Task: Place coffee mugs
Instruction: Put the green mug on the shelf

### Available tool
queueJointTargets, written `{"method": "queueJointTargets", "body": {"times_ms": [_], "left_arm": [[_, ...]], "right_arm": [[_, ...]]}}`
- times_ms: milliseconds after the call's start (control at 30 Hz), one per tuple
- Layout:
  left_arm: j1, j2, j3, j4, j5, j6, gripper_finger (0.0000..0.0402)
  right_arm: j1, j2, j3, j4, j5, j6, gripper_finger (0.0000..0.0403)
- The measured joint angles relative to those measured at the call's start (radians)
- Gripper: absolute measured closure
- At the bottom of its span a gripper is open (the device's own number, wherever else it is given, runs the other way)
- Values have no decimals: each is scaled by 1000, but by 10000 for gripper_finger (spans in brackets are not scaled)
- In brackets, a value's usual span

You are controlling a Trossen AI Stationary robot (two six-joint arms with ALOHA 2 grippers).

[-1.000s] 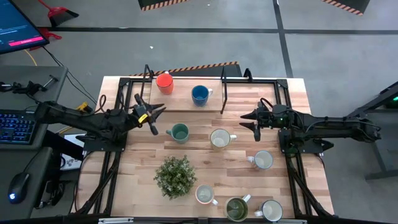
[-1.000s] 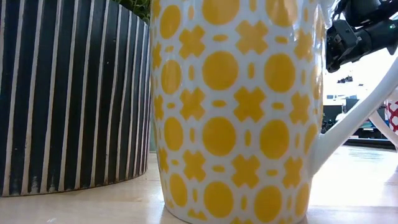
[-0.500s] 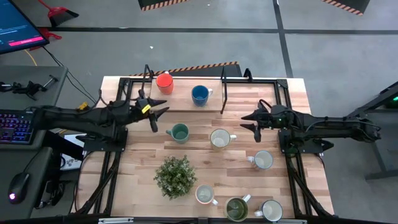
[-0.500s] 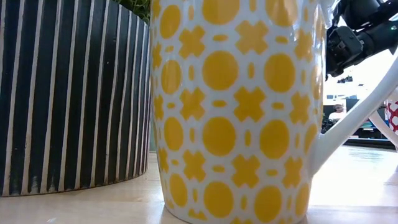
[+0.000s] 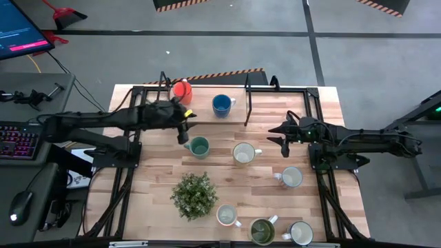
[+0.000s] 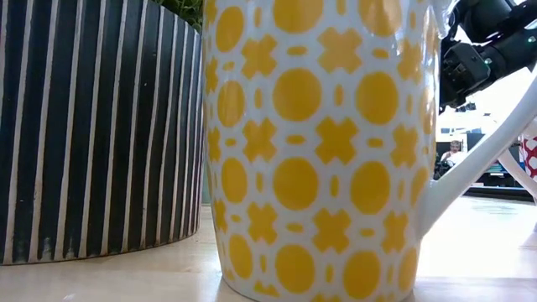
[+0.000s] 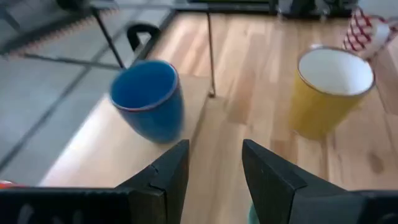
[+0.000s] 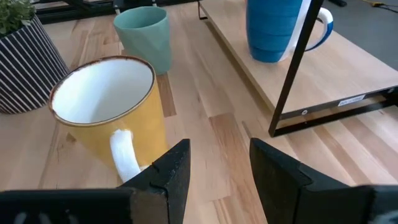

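Claw tips of the left arm point(image 5: 185, 131) hang open and empty just above the teal mug point(image 5: 198, 146), which stands on the worktop point(image 5: 145, 186) right under and slightly ahead of them; in the left wrist view the two fingers point(image 7: 171, 171) are parted with bare wood between. Just behind this claw is a low raised shelf point(image 5: 203, 114) carrying the orange mug point(image 5: 182, 90) beside the arm's wrist and the blue mug point(image 5: 221, 105) a little farther along. Beyond the teal mug, toward the other arm, stands a yellow mug point(image 5: 243, 153) with a white inside. The right claw point(image 5: 273, 134) waits open and empty across the worktop, pointing at the left claw, with the yellow mug just ahead of it and nearer the front edge; its wrist view shows parted fingers point(image 8: 171, 168) close to that mug's white handle. A pale mug point(image 5: 291, 178) sits near the right arm's base. Well away from both claws, along the front edge, are a potted plant point(image 5: 194, 195), a white mug point(image 5: 227, 215), an olive mug point(image 5: 262, 231) and another white mug point(image 5: 300, 233). The low view is filled by a yellow-patterned mug point(image 6: 323, 147) beside the plant's striped pot point(image 6: 96, 126).
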Motion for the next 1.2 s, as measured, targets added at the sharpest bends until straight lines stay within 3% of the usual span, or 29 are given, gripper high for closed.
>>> {"method": "queueJointTargets", "body": {"times_ms": [167, 400, 1200], "left_arm": [[24, 99, 69, -103, 120, -43, 262], [36, 195, 136, -266, 171, -49, 262], [34, 438, 139, -301, 189, -49, 262]], "right_arm": [[0, 0, 0, -20, 0, -2, 256], [0, 0, 0, -49, 0, 0, 256], [0, 0, 0, -87, -2, 1, 256]]}}
